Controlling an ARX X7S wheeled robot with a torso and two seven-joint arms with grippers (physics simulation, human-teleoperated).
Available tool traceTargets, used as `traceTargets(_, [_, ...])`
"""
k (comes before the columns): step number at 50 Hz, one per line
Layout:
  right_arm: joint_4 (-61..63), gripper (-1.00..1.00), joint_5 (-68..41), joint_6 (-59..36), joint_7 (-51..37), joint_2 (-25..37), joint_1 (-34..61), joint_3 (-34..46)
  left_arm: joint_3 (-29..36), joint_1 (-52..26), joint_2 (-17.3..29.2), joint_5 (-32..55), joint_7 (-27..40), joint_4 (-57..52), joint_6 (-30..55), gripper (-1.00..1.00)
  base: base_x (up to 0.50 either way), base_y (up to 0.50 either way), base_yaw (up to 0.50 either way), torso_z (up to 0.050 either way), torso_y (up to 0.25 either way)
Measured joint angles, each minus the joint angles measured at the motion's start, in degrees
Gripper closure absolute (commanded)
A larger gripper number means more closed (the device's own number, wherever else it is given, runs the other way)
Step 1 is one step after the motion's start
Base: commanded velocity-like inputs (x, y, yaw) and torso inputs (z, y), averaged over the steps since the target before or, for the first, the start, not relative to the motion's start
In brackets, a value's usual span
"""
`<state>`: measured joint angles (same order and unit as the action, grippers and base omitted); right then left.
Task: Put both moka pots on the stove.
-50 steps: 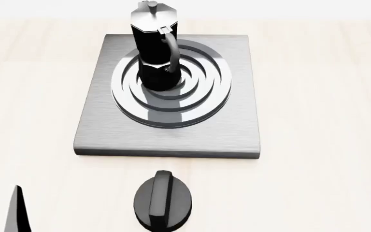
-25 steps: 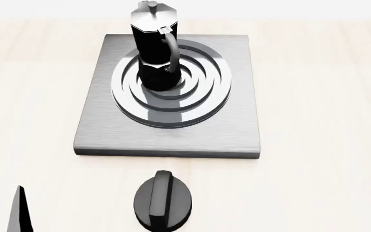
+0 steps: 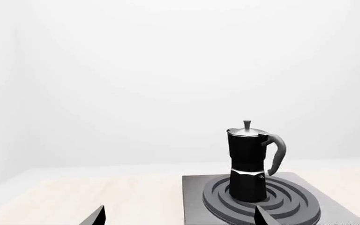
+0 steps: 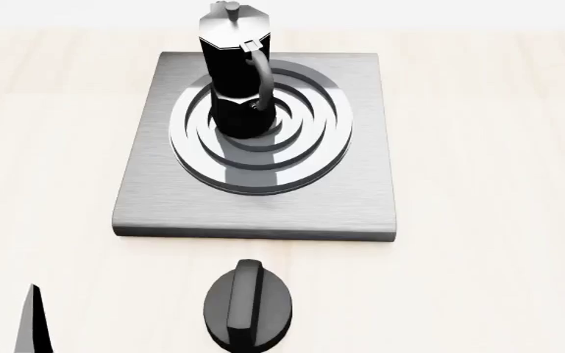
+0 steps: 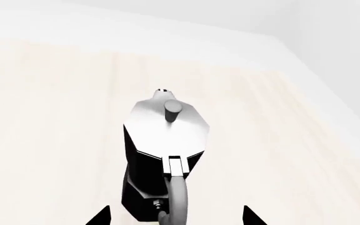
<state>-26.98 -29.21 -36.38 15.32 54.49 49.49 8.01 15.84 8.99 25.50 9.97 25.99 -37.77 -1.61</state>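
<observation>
- Head view shows one tall glossy black faceted moka pot (image 4: 235, 77) with a silver lid standing upright on the concentric rings at the centre of the flat square brushed grey metal stove (image 4: 155, 198); I judge that half of the task done.
- On the pale wooden table (image 4: 499, 147), just on my side of the stove's near edge, sits a low round black knob with a raised ridge (image 4: 250, 305); it is not one of the pots.
- The second black faceted moka pot (image 5: 164, 159) appears only in my right wrist view. It stands upright on bare table, off the stove. How far from the stove it is I cannot tell, since no view shows both together.
- That pot lies directly ahead of and below my right gripper (image 5: 175, 216), its long axis vertical, its curved grey handle turned toward the gripper and centred between the two finger tips.
- My right gripper is spread wide, holding nothing; the tips show at either side of the pot's base, apart from it. The right arm is plainly the nearer one for this pot.
- My left gripper (image 3: 178, 218) is also spread wide and empty, held low and level, facing the stove from the side, well apart from the pot standing there. One dark finger (image 4: 35, 323) shows to the left of the knob.
- My next move, I judge, is to bring the right gripper down and forward onto the handle or waist.
</observation>
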Motion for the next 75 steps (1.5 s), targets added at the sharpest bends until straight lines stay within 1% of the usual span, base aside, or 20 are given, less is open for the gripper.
traceTargets(17, [-2.5,-1.0,0.4,2.4,-0.2,-1.4,-1.0,-0.4,0.6,0.0,0.1,-0.3,0.2,0.2,0.0,-1.0,0.0,0.0,0.0,0.0,0.0])
traceTargets(54, [-15.1,-1.0,5.4,9.0,0.7,-6.3,5.1,3.1,1.3,-0.3,0.2,-0.5,0.5,1.1,-0.5,-1.0,0.0,0.0,0.0,0.0,0.0])
traceTargets(70, [-24.1,-1.0,9.4,14.2,0.0,-9.3,10.4,5.4,1.5,-0.5,0.3,-0.5,0.6,1.5,-0.7,-1.0,0.0,0.0,0.0,0.0,0.0])
traceTargets(75, [-30.5,-1.0,11.2,17.9,0.4,-10.7,13.2,6.5,1.6,-0.5,0.3,-0.5,0.6,1.7,-0.8,-1.0,0.0,0.0,0.0,0.0,0.0])
